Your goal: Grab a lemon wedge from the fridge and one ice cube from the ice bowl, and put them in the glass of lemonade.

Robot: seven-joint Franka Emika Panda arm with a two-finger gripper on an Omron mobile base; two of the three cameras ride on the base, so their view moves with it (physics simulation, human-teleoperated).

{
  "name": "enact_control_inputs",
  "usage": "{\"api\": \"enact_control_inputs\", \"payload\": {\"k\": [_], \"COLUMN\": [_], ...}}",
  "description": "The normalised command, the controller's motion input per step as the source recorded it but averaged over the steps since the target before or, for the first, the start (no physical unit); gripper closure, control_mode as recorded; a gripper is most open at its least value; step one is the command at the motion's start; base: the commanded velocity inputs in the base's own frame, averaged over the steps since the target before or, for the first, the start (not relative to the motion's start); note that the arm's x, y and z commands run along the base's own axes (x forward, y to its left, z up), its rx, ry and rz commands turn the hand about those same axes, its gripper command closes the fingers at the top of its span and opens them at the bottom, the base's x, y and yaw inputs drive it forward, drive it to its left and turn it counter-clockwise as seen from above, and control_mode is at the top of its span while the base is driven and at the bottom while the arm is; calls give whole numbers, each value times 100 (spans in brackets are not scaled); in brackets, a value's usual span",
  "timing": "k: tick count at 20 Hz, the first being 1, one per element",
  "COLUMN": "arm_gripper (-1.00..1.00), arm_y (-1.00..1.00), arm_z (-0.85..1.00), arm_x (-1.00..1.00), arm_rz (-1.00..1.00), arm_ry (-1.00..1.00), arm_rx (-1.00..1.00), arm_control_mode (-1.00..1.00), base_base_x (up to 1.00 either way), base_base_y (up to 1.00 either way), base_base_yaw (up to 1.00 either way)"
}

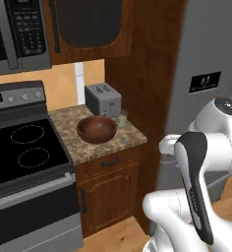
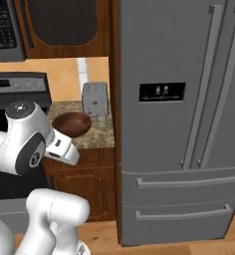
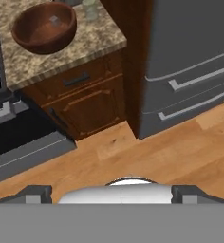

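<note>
The fridge (image 2: pixel 179 119) stands at the right with both doors and both drawers shut; the lemon wedge is hidden. On the speckled counter (image 1: pixel 115 142) sits the ice bowl (image 1: pixel 97 129), dark brown wood, with one pale ice cube (image 3: pixel 54 20) showing inside it. The glass of lemonade (image 1: pixel 123 117) stands just behind the bowl, beside the toaster. My gripper (image 3: pixel 113 193) is open with nothing in it, fingertips (image 3: pixel 35 193) wide apart. It hangs over the wooden floor in front of the cabinet, well short of the bowl (image 3: pixel 45 28), the glass (image 3: pixel 90 8) and the fridge (image 3: pixel 190 42).
A silver toaster (image 1: pixel 103 98) stands at the back of the counter. A black stove (image 1: pixel 24 152) fills the left, with a microwave (image 1: pixel 19 32) above it. A wooden cabinet (image 3: pixel 85 104) sits under the counter, against the fridge's brown side panel (image 1: pixel 142 69).
</note>
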Motion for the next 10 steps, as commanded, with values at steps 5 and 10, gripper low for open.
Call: {"api": "enact_control_inputs", "payload": {"k": [5,10], "arm_gripper": [-100,-100], "arm_y": [0,0], "arm_z": [0,0], "arm_x": [0,0], "arm_rz": [0,0], "arm_ry": [0,0], "arm_rx": [0,0], "arm_control_mode": [100,100], "base_base_x": [0,0], "base_base_y": [-100,-100], "base_base_yaw": [31,51]}}
